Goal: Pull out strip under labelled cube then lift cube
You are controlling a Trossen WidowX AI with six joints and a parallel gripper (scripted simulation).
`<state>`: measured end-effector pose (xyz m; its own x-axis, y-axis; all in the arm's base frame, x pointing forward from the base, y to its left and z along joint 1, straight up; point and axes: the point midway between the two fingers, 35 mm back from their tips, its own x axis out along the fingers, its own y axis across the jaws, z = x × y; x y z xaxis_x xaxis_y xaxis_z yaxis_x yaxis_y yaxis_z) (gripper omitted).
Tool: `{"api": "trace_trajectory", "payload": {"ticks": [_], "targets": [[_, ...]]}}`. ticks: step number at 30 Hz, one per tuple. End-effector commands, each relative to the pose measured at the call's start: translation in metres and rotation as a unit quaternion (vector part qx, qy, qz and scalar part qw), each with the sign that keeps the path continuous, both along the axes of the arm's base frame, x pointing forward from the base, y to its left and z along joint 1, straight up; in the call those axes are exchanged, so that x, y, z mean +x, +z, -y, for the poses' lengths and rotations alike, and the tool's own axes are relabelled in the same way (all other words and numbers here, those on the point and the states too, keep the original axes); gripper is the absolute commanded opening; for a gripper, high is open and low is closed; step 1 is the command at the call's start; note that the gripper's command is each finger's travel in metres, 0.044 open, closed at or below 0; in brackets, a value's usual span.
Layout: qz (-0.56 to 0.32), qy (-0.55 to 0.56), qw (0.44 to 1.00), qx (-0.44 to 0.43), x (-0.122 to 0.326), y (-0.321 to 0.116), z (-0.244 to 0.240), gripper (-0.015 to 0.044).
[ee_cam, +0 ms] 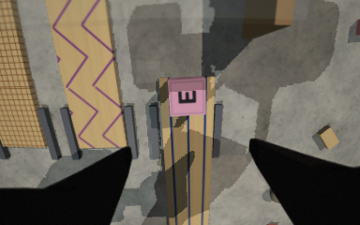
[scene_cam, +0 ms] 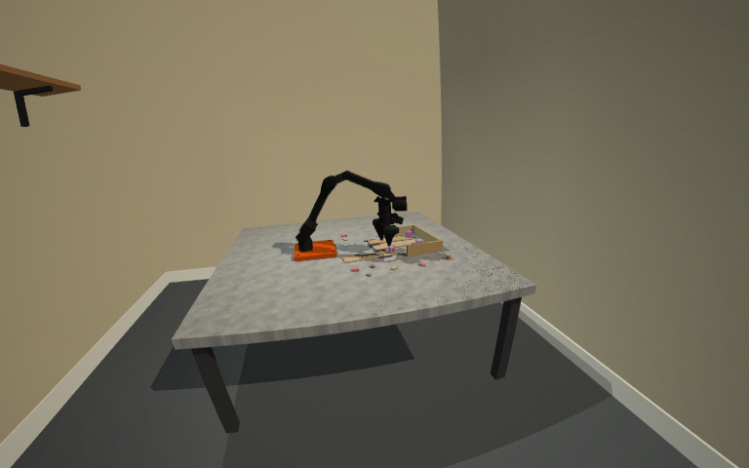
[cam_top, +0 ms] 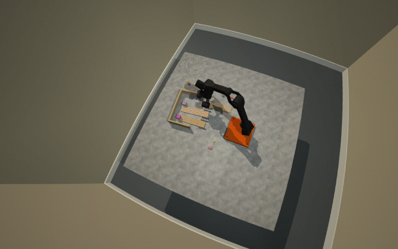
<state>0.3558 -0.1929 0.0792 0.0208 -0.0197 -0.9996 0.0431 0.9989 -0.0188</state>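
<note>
A pink cube [ee_cam: 187,97] [scene_cam: 391,249] with a black E on top sits on the far end of the blue-lined strip [ee_cam: 197,187] [cam_top: 221,107] [scene_cam: 353,259]. That strip runs towards the robot base between two grey guide rails. My gripper [ee_cam: 190,148] [cam_top: 205,105] [scene_cam: 386,243] is open and empty, above the strip, on the base side of the cube. In the top view the arm mostly hides this cube. A zigzag strip [ee_cam: 84,70] [cam_top: 194,111] and a grid-patterned strip [ee_cam: 14,84] [cam_top: 192,120] lie to the left in the wrist view.
A wooden wall [cam_top: 175,105] [scene_cam: 423,247] stands around the strips' far side. Another pink cube [cam_top: 184,102] and a magenta cube [cam_top: 178,116] [scene_cam: 409,234] are near it. A small tan block [ee_cam: 328,137] lies right of the strip in the wrist view. The orange base [cam_top: 239,132] is behind.
</note>
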Motion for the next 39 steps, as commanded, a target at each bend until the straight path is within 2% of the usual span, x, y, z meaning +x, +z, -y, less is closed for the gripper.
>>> {"api": "trace_trajectory", "payload": {"ticks": [1, 7, 14, 15, 39], "targets": [[0.003, -0.002, 1.0, -0.001, 0.014, 0.005, 0.001, 0.044], [0.004, -0.002, 1.0, -0.001, 0.033, 0.01, 0.002, 0.044], [0.004, -0.002, 1.0, -0.001, 0.034, 0.001, 0.002, 0.0256], [0.004, -0.002, 1.0, -0.001, 0.034, 0.0, 0.002, 0.025], [0.004, -0.002, 1.0, -0.001, 0.035, -0.04, 0.003, 0.025]]}}
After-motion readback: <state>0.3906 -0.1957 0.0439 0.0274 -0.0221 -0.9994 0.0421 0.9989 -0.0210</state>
